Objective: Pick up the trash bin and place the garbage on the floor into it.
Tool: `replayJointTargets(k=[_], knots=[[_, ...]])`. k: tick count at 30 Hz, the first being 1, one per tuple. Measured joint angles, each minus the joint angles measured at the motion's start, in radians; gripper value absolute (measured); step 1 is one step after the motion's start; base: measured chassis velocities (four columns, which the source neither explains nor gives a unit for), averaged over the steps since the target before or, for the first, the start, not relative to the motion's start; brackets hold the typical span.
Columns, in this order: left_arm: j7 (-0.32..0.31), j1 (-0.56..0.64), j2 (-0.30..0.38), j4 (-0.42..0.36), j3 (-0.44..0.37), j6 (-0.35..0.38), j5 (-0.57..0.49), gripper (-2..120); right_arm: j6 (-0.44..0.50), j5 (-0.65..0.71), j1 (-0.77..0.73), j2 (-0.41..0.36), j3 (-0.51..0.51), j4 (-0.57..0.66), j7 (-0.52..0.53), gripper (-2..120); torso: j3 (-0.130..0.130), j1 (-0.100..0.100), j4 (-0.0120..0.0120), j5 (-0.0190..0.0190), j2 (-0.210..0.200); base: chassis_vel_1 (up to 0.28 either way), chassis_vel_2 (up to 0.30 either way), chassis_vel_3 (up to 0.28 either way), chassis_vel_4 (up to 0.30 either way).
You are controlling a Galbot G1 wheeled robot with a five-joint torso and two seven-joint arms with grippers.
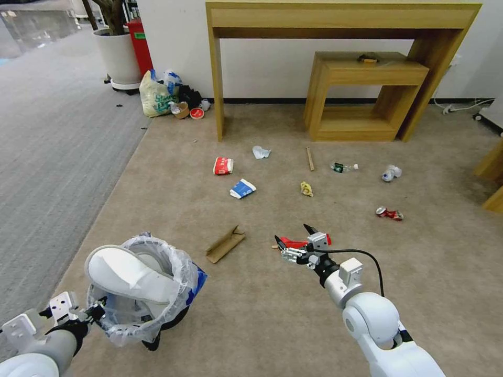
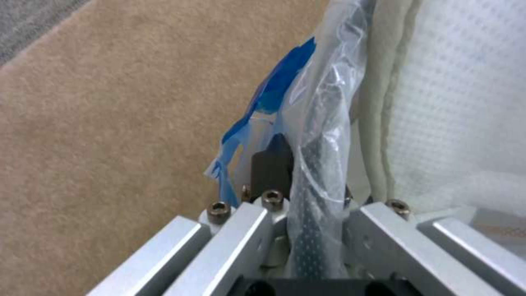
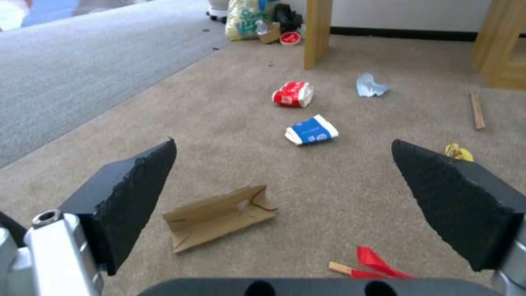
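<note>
The black trash bin, lined with a clear bag, hangs tilted at lower left with a white slipper inside. My left gripper is shut on its rim. My right gripper is open, high over a long red wrapper on the beige floor. A folded cardboard piece lies between bin and right gripper. Farther off lie a red cup, a blue-white cup, crumpled paper, a wooden stick, a bottle and a crushed can.
A tall wooden table with a smaller one beneath it stands against the back wall. A pale-yellow shopping bag and a white planter sit at back left. The grey carpet strip runs along the left.
</note>
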Motion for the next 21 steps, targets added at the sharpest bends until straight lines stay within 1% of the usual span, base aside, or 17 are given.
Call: replayJointTargets(k=[5,12,21], knots=[[0.001,-0.002,0.000,0.000,0.001,0.000,0.000,0,-0.002,0.012,0.003,0.003,0.009,-0.008,0.003,100,0.000,0.000,0.0000,-0.0002,0.000,0.025,0.035,-0.014,-0.035],[0.002,-0.007,-0.003,0.000,0.007,0.000,0.003,0,-0.002,0.014,0.004,0.003,0.014,-0.011,0.003,100,0.000,0.000,-0.0002,0.0000,0.000,-0.076,0.027,0.062,-0.024],[0.007,-0.006,-0.003,0.000,0.002,0.000,0.004,0,0.002,0.008,0.000,0.010,0.013,-0.011,0.003,100,0.000,0.000,-0.0002,0.0001,0.000,-0.072,0.093,0.080,-0.072]])
